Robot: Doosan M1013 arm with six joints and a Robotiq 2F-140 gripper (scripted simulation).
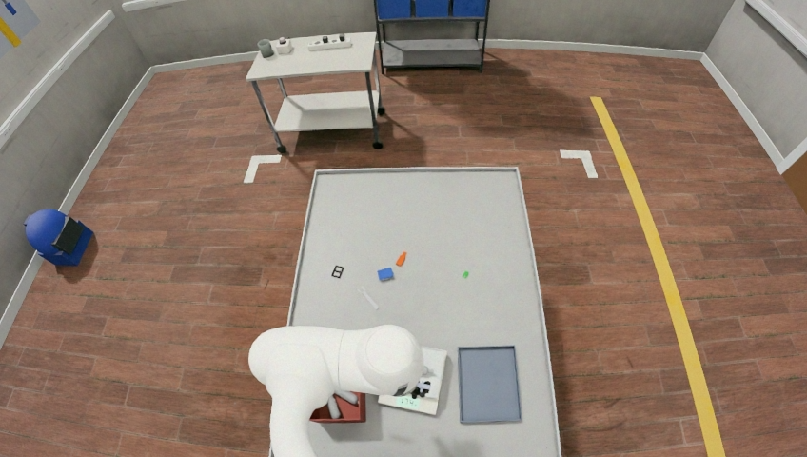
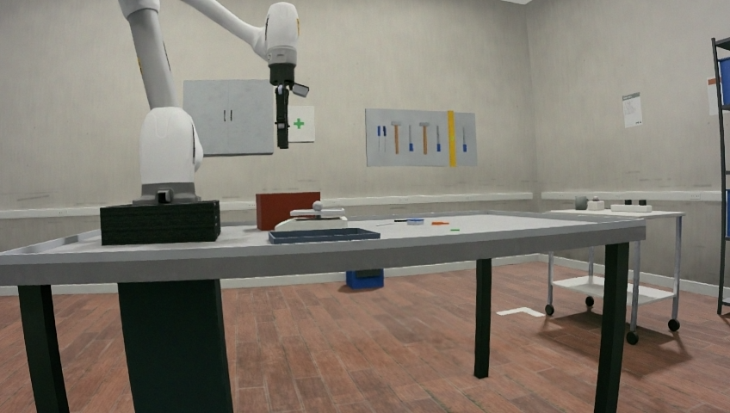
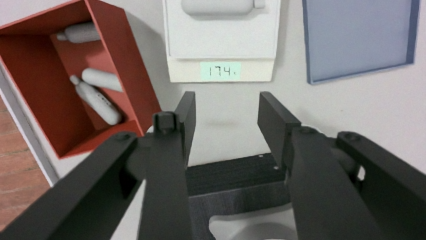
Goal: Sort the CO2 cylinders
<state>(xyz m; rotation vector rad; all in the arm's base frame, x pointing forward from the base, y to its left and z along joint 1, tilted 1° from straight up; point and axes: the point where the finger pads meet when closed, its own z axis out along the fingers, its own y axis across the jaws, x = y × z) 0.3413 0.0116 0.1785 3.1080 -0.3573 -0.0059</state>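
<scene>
A grey CO2 cylinder (image 3: 217, 6) lies flat on the white scale (image 3: 220, 40), whose display reads 174. The red scrap bin (image 3: 75, 80) stands left of the scale and holds three grey cylinders. The blue tray (image 3: 357, 35) to the right of the scale is empty. My gripper (image 3: 227, 108) hangs high above the table, near the scale's display side, with its fingers apart and nothing between them. In the exterior view my gripper (image 2: 281, 138) is well above the scale (image 2: 312, 218) and bin (image 2: 287, 208). From above, my arm hides part of the bin (image 1: 340, 410).
Small loose items lie mid-table: a blue block (image 1: 385, 273), an orange piece (image 1: 401, 258), a green piece (image 1: 464, 273), a white tool (image 1: 367, 297) and a black frame (image 1: 337, 271). My black base block (image 2: 159, 220) stands at the table's near end.
</scene>
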